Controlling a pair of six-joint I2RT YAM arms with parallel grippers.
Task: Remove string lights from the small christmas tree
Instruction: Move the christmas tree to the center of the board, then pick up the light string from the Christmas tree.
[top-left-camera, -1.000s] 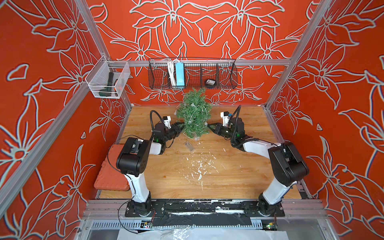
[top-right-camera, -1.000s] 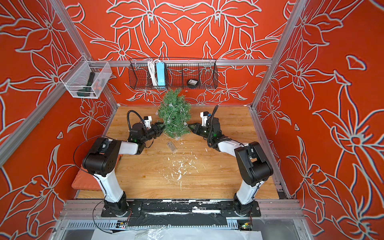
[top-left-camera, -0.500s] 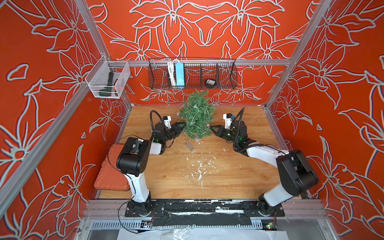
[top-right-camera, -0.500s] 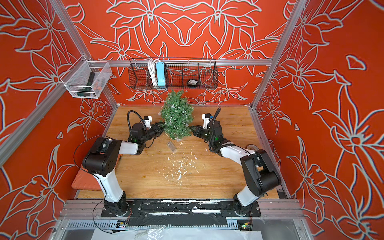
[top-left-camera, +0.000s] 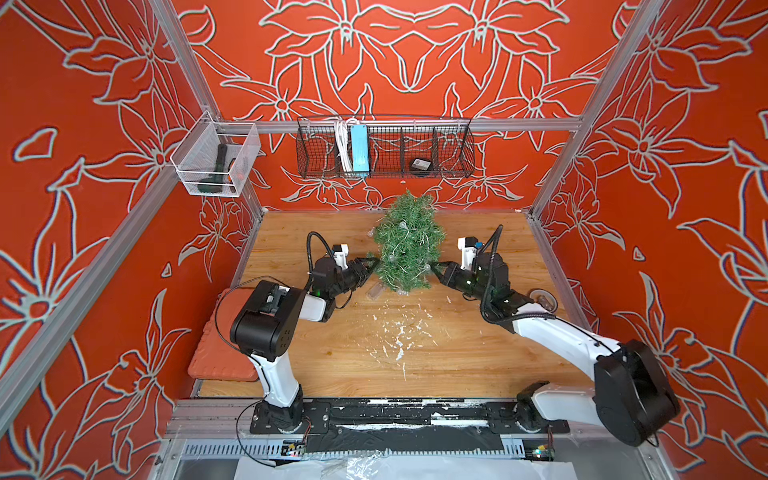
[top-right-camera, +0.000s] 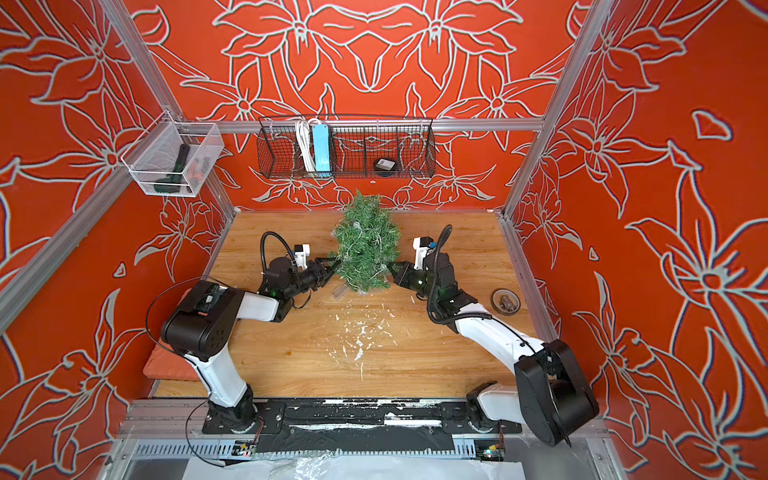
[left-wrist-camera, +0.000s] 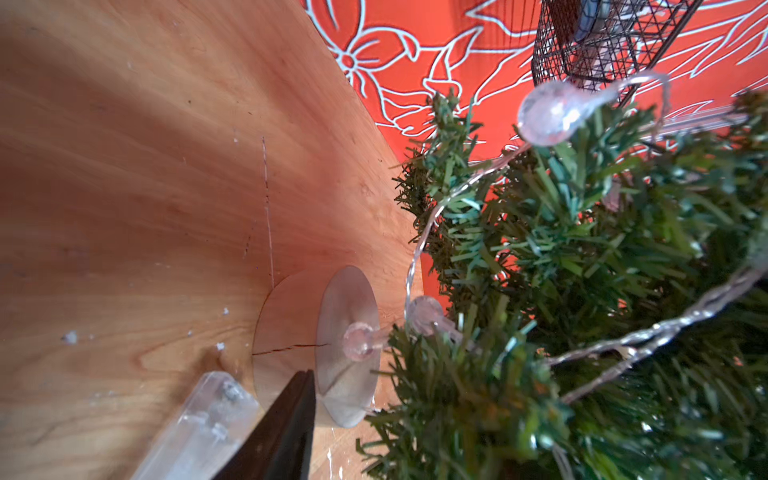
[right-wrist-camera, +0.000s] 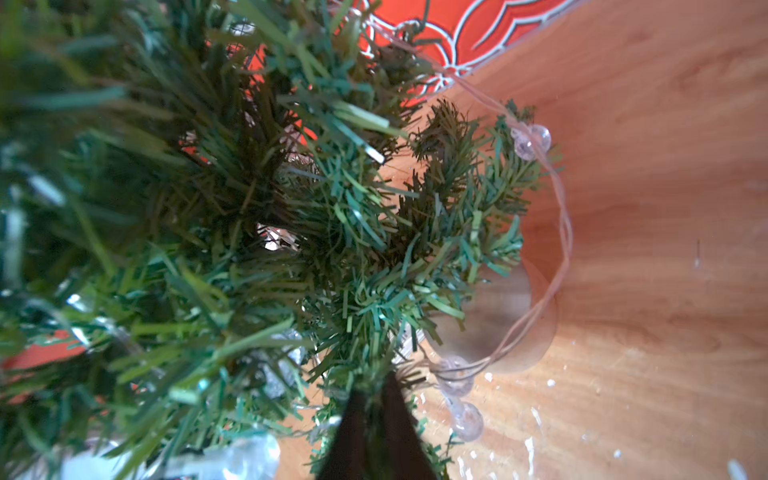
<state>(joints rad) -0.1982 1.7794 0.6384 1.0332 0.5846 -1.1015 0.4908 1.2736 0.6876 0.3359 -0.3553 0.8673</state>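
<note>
The left gripper's (top-left-camera: 369, 268) jaws are parted partway, their tips at the lower branches of the small christmas tree (top-left-camera: 409, 245), on the robot's left side of it. Whether they clamp a branch cannot be told: the left wrist view shows only one black finger (left-wrist-camera: 286, 428) beside the tree. The right gripper's (top-left-camera: 436, 269) jaws, on the opposite side of the tree, are nearly closed on a branch tip, with green needles in the narrow gap between them.

The tree sits between the two grippers on the back half of the wooden table (top-left-camera: 415, 365). The string lights (left-wrist-camera: 544, 118) are still wound around the tree, silvery wire looping through its branches with clear round bulbs on both sides. Their clear battery box (top-left-camera: 375, 291) lies on the table just beside the tree's foot, on the left gripper's side. A clear round base disc (left-wrist-camera: 349, 374) shows at the tree's foot. White flecks (top-left-camera: 399, 336) dot the table in front of the tree.
</note>
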